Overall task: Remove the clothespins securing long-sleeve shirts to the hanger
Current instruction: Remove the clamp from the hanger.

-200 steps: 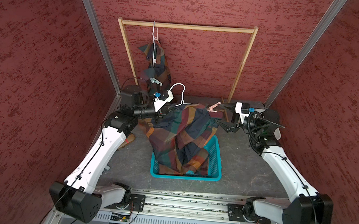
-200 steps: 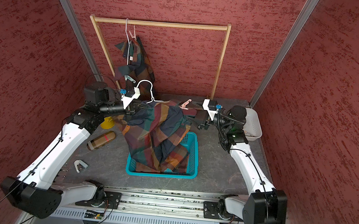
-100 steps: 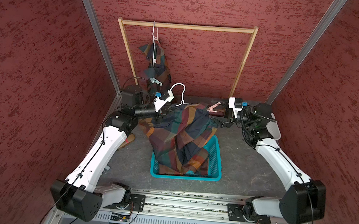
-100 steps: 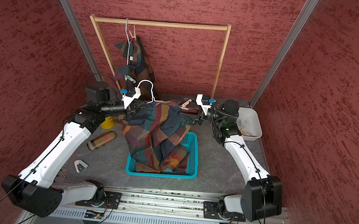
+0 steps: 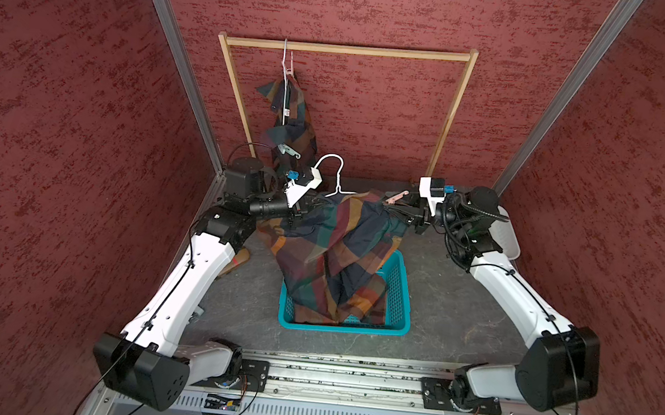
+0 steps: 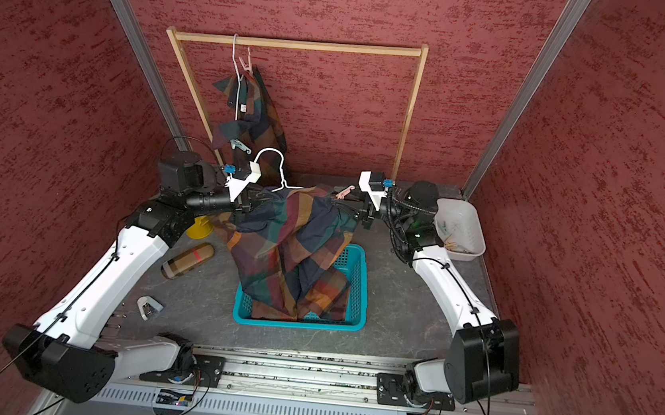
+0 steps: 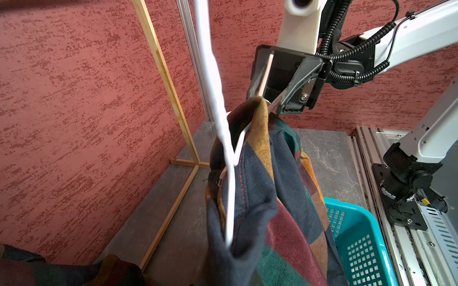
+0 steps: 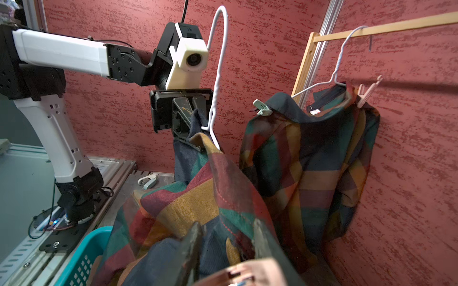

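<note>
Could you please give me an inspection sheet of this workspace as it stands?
Surface: dark marbled table.
Job's things: held shirt on hanger, hanging into basket, pink pin at one end; hung shirt on rack, with mint pin and second pink pin.
Clutter: bin of pins; yellow item, brown roll, white clip on table.
Grippers: left gripper shut on held shirt; right gripper around pink pin, grip unclear.
Cables: wrist cables loop at both arms, none seen snagged.
Surroundings: red walls, front rail.

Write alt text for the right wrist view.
The right hand straddles a pink clothespin on a plaid shirt that the left hand holds at its white hanger. A second shirt hangs from a wooden rail with a mint clothespin and a pale clothespin.
</note>
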`<state>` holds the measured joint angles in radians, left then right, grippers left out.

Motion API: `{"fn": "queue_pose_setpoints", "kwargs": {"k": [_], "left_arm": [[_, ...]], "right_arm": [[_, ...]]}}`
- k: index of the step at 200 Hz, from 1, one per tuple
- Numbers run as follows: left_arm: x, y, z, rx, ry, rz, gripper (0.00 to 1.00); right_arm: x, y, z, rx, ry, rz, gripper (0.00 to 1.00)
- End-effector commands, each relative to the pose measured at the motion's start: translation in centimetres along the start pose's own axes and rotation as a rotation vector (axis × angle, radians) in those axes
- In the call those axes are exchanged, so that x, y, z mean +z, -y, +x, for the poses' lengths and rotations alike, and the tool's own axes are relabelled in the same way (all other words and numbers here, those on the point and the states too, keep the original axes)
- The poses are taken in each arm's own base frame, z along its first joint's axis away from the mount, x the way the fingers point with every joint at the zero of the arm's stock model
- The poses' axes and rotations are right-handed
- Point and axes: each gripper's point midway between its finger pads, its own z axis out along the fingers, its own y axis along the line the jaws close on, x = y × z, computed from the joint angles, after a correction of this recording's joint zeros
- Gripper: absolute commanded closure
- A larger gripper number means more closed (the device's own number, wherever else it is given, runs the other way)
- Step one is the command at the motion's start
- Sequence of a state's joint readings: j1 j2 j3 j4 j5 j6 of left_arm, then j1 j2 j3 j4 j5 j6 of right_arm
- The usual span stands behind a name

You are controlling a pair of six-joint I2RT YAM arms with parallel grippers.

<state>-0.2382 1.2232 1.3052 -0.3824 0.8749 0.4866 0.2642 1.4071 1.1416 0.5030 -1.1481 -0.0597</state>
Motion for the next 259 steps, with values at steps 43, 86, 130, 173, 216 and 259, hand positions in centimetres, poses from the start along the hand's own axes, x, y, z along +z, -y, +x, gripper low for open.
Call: {"fn": "queue_pose_setpoints", "kwargs": {"k": [43,86,130,173,216,259], "left_arm": [[0.1,0.0,-0.1,0.008,0.005,0.006,1.0],[0.5,-0.2,0.6,0.004,-0.024,-0.002,1.0],[1.3,-0.6,1.9,-0.006,-0.081,-0.012,1.0],[1.3,-0.5,1.7,0.0,-0.077,-0.013,1.0],[1.0,-0.4,1.4,0.005,-0.075,-0.017,1.0],[1.1,-0.4,1.4,0.008,-0.074,-0.015,1.0]], "right_arm": [[0.2,0.2,-2.0,-0.027,0.012,-0.004,0.88],[0.2,0.8,-2.4,-0.026,-0.003,0.038,1.0],[0.2,1.9,-2.5,0.007,-0.037,0.088,1.0],[0.4,2.0,-1.9,0.017,-0.05,0.076,0.99],[0.5,2.1,-1.5,0.025,-0.052,0.069,0.69],[0.4,2.1,-1.3,0.029,-0.059,0.073,0.53]]}}
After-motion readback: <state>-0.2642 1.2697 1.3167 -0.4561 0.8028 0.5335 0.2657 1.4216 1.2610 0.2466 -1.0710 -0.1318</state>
